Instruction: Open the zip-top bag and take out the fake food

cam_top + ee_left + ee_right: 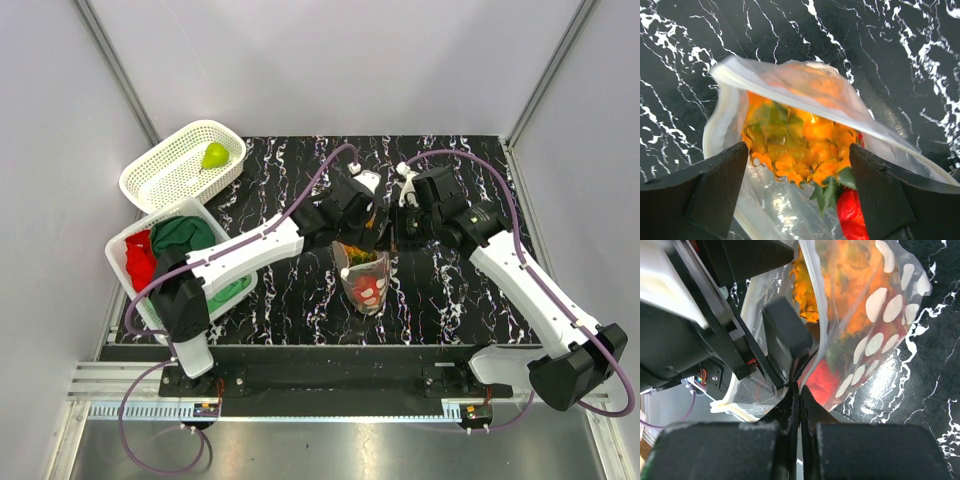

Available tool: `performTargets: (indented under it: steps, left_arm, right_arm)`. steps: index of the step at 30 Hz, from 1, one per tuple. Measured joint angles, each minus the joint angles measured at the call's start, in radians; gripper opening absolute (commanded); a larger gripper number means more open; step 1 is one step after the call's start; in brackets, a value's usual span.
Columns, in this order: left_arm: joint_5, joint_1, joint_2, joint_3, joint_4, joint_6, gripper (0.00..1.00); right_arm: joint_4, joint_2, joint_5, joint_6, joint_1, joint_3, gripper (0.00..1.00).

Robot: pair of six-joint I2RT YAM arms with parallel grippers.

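I'm seeing a black tabletop (440, 300) veined with white, boxed in by plain pale walls (330, 60). Light's soft and even. A metal rail (330, 412) runs along the near edge.

The clear zip-top bag (366, 280) with white dots is upright in the middle, its mouth open. An orange bumpy piece (800, 145) and a red fruit (852, 215) sit inside. The yellow-green pear (215, 155) lies in the far left white basket (165, 180).

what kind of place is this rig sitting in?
Probably an enclosed lab workcell: plain white panel walls on aluminium posts, robot arms bolted to a metal rail, and staged props such as a toy pear in a white basket.
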State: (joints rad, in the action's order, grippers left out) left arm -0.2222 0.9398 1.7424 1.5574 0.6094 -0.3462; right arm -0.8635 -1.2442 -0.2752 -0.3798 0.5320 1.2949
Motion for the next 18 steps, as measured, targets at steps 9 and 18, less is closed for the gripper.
performTargets:
  steps: [9, 18]
  left_arm:
    - [0.005, -0.024, 0.095, 0.104, 0.077, -0.1, 0.99]
    - [0.033, -0.026, 0.161, 0.122, 0.037, -0.181, 0.99]
  right_arm:
    - [-0.025, 0.0, 0.023, 0.01, -0.004, 0.0, 0.0]
    - [-0.021, 0.007, 0.055, 0.009, -0.004, 0.0, 0.0]
